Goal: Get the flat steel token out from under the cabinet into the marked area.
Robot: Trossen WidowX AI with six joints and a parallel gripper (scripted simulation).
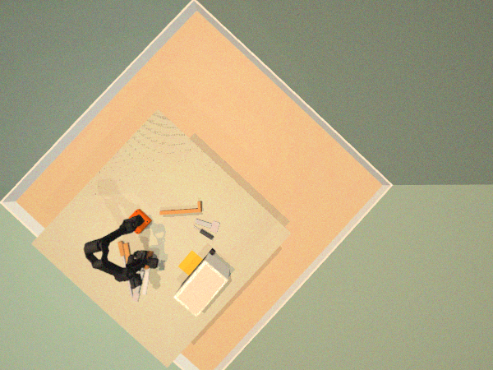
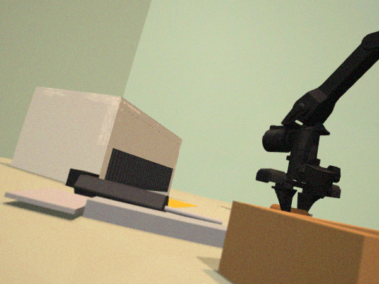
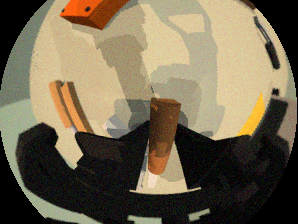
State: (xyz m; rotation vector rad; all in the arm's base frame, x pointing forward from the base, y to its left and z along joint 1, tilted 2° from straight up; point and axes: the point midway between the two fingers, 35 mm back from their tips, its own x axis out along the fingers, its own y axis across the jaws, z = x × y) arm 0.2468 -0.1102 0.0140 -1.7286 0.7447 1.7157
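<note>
The cabinet's [image 1: 201, 289] [image 2: 69, 132] vent slots [image 2: 139, 170] (dark, fine things) are too small to see through.
</note>
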